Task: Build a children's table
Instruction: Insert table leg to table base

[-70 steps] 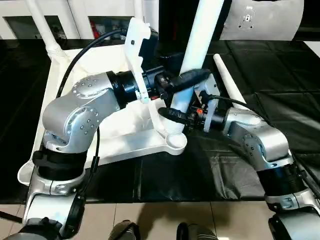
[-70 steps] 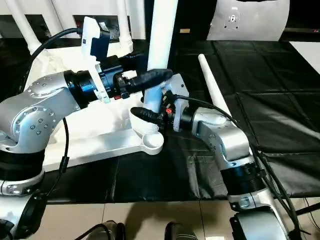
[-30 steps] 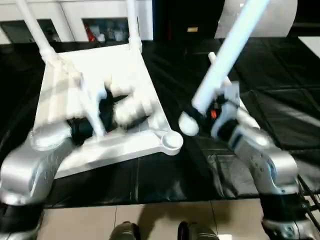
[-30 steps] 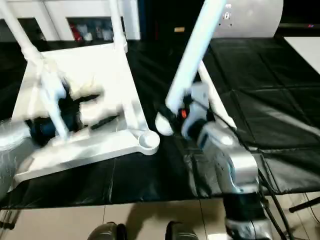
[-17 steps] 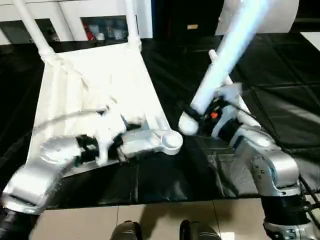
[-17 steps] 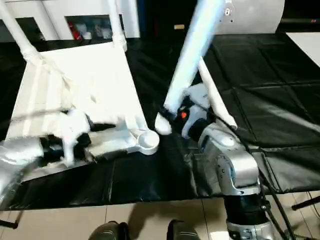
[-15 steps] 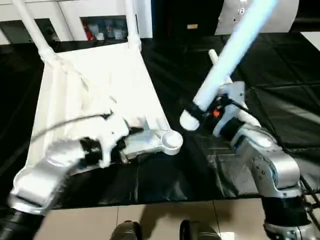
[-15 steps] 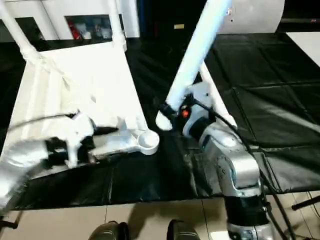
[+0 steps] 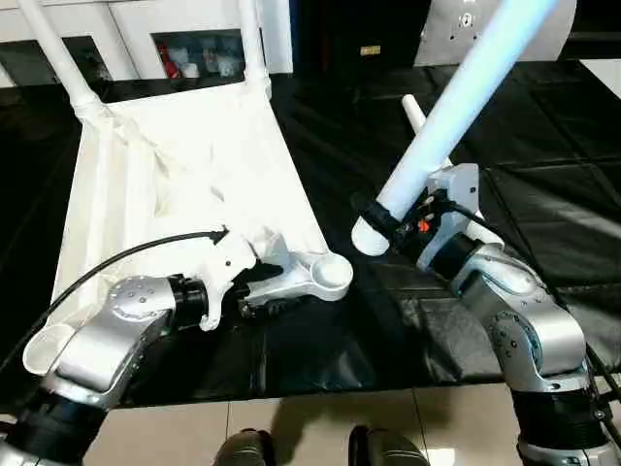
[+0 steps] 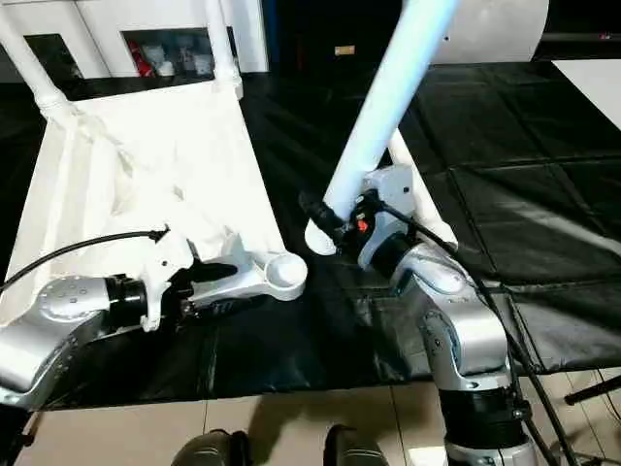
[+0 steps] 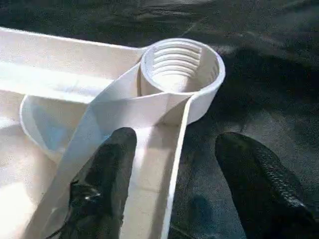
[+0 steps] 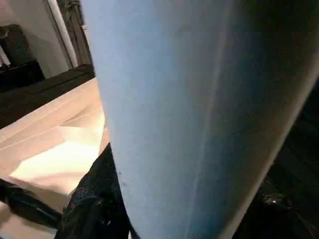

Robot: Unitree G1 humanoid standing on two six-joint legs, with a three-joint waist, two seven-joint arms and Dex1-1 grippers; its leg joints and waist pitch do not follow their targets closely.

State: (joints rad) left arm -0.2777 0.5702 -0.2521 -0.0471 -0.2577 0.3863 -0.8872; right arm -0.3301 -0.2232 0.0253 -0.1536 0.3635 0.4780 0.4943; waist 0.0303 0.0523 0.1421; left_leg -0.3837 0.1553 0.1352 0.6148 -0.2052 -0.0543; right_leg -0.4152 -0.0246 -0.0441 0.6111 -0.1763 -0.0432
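Cabinet point(image 9: 146, 39) stands behind table top point(image 9: 184, 175), spare leg point(image 9: 419, 115) beside.

No readable lettering anywhere here: no label, brand, number or sign legible on anything in the room

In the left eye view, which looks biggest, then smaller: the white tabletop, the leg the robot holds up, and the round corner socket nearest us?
1. Tabletop
2. Held leg, though nearer the camera, which may flatter it
3. Corner socket, clearly smallest
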